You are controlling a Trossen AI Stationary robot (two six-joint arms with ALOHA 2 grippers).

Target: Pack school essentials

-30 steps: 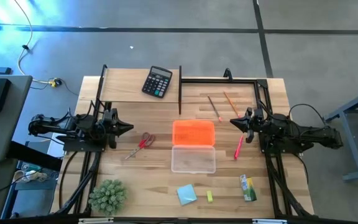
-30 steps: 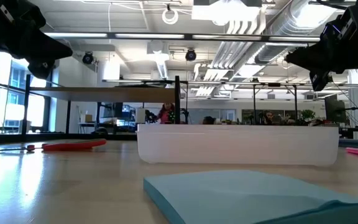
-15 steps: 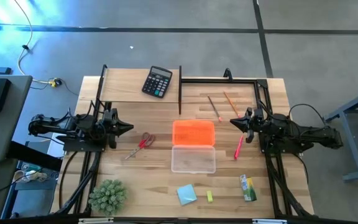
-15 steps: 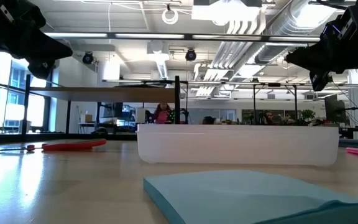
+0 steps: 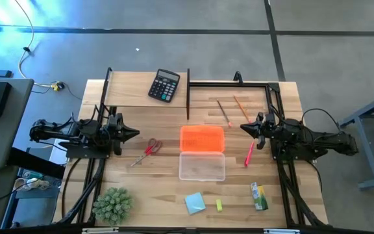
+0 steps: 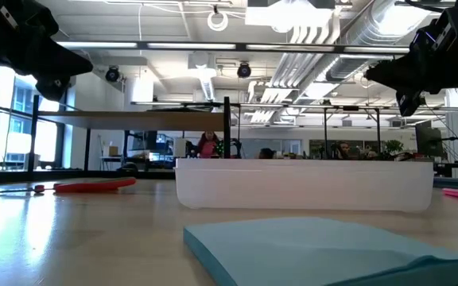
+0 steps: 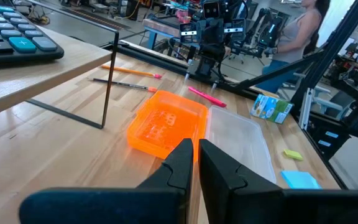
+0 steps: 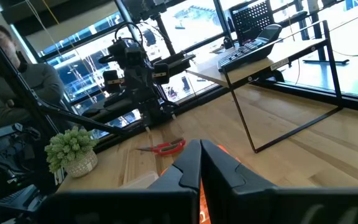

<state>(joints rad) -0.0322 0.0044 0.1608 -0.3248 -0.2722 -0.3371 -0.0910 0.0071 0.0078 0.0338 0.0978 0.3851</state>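
Observation:
An open pencil case lies mid-table: orange half (image 5: 202,138) toward the far edge, clear half (image 5: 202,166) toward the near edge. Red-handled scissors (image 5: 149,149) lie left of it, two pencils (image 5: 231,109) behind it, a pink pen (image 5: 249,153) to its right. A light-blue notepad (image 5: 195,203), a small yellow block (image 5: 219,205) and a green-yellow packet (image 5: 259,195) lie near the near edge. My left gripper (image 5: 132,133) hovers at the table's left, shut and empty. My right gripper (image 5: 245,127) hovers at the right, shut and empty.
A black calculator (image 5: 164,85) sits on a raised shelf at the far left. A thin black frame (image 5: 188,94) stands behind the case. A spiky green plant (image 5: 112,204) stands at the near left corner. A person shows beyond the table in the wrist views.

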